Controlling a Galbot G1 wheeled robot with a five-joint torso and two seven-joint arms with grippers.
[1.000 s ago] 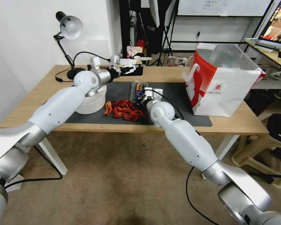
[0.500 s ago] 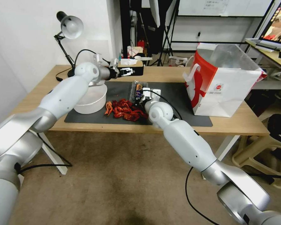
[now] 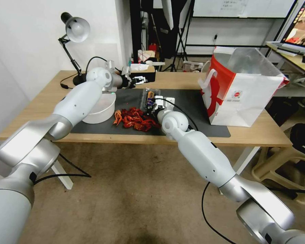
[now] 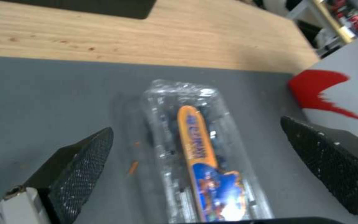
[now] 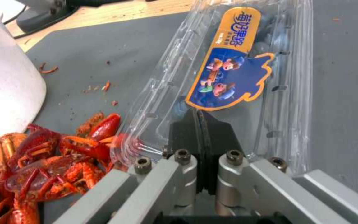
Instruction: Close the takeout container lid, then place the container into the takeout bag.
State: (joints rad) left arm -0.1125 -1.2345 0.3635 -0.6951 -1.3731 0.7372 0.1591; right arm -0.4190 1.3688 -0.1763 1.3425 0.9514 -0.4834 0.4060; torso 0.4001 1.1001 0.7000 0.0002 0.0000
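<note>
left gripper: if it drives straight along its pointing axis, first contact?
Likely the container: it lies centred between the open left gripper's fingers, on the mat. Depth unclear; the right gripper presses its near end.

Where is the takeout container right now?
In the head view, the takeout container lies on the dark mat, mid-table, behind the red crayfish and left of the takeout bag.

Takeout container [image 5: 228, 71]: clear, orange-and-blue label. Takeout bag [image 3: 242, 93]: white, red sides, seemingly silver-lined. Crayfish [image 3: 135, 119]: red. Mat [image 3: 193, 101]: grey.
</note>
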